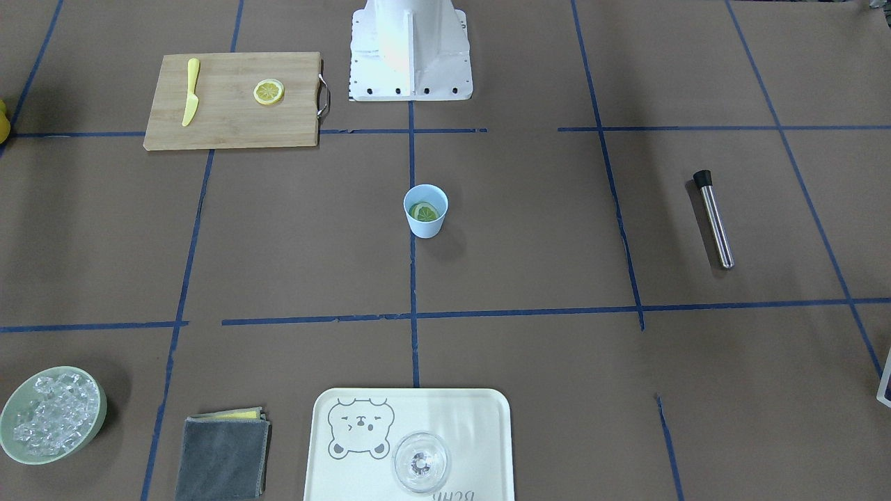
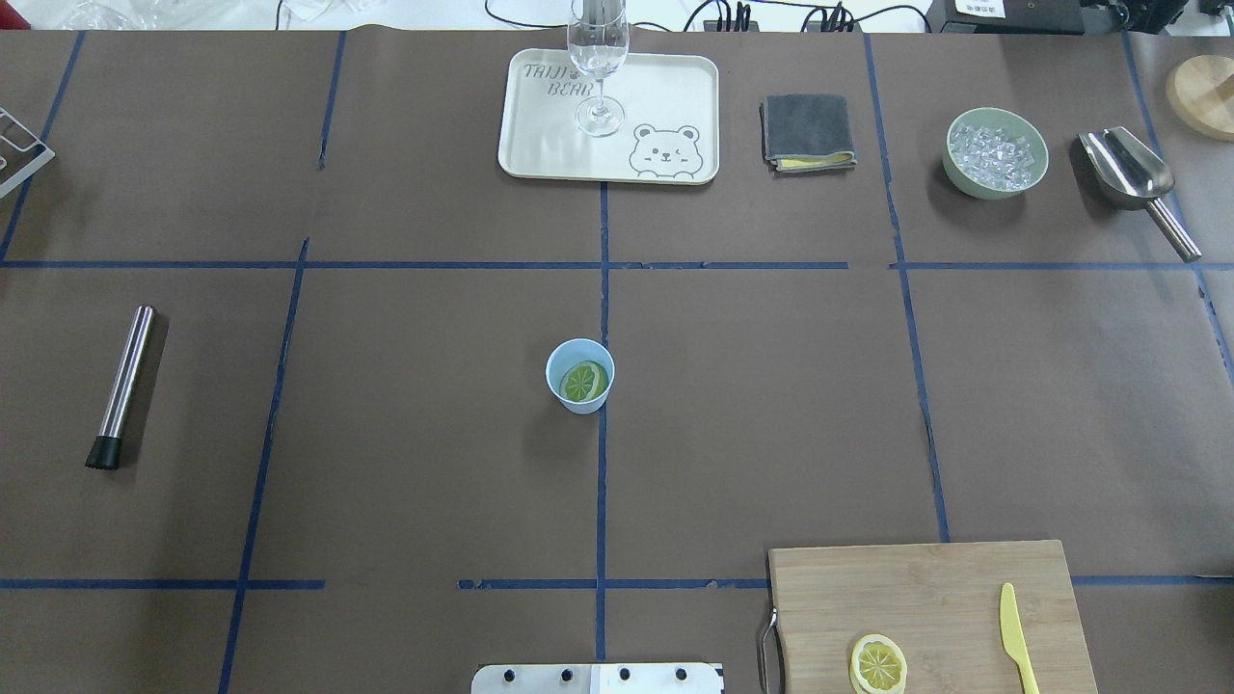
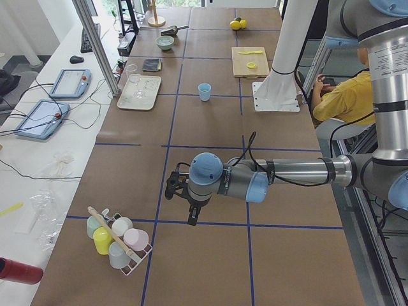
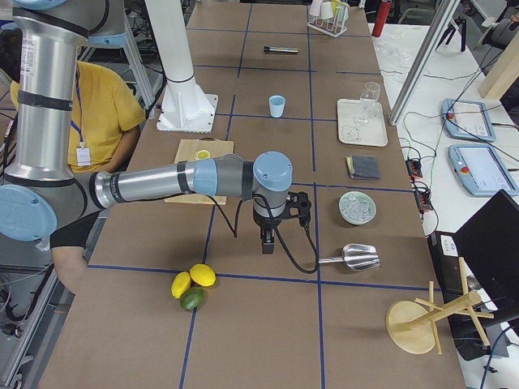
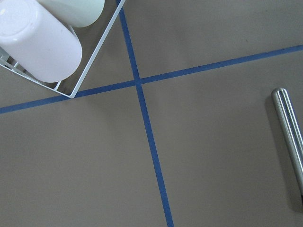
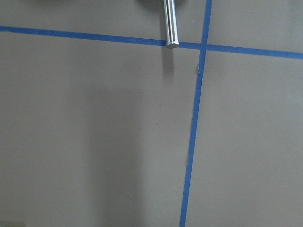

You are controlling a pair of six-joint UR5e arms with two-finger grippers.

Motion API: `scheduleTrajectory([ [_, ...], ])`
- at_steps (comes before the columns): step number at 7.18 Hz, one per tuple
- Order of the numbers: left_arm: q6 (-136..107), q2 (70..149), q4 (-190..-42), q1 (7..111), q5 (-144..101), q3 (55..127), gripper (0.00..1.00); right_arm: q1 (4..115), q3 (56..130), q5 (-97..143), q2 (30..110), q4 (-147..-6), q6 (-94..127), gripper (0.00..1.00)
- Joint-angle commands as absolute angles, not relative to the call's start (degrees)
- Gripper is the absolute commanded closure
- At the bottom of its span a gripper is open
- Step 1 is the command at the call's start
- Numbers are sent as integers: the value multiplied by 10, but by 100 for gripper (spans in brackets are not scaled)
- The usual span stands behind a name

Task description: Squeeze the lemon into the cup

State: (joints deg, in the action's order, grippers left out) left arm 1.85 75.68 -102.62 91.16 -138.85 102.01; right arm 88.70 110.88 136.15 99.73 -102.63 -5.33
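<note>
One slice [image 2: 877,664], one knife [image 2: 1015,644] nearest — one cup [image 2: 554,384] holds one lemon [image 2: 584,382] — left gripper [image 3: 192,218], right gripper [image 4: 266,245]: cannot tell if apart.

blue-taped brown table [image 2: 434,482], light-blue cup [image 2: 579,376] at centre, cutting board [image 2: 916,598] (by the robot's base [image 2: 598,678]), bear-print tray [image 2: 549,145], folded cloth [image 2: 808,130], ice bowl [image 2: 993,193], scoop [image 2: 1128,173], steel rod [image 2: 125,381]

silver tubes [image 3: 299,171], blue joint caps [image 3: 205,169], black cables [image 3: 247,153]
</note>
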Motion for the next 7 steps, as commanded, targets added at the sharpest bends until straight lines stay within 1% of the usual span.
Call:
scheduleTrajectory([
  [1, 41, 724, -1018, 919, -1385, 1029, 0, 889, 1098, 1360, 998, -1034, -68, 0],
  [3, 18, 730, -1010, 915, -1344, 1034, 0, 889, 1099, 1361, 997, -1030, -73, 0],
  [4, -38, 732, -981, 915, -1346, 1058, 0, 889, 1098, 1357, 994, -1030, -75, 0],
  [6, -55, 741, -937, 905, -1342, 1086, 0, 888, 1100, 1360, 997, -1028, -77, 0],
  [7, -52, 746, -905, 866, -1340, 1120, 0, 888, 1100, 1361, 997, -1029, -79, 0],
])
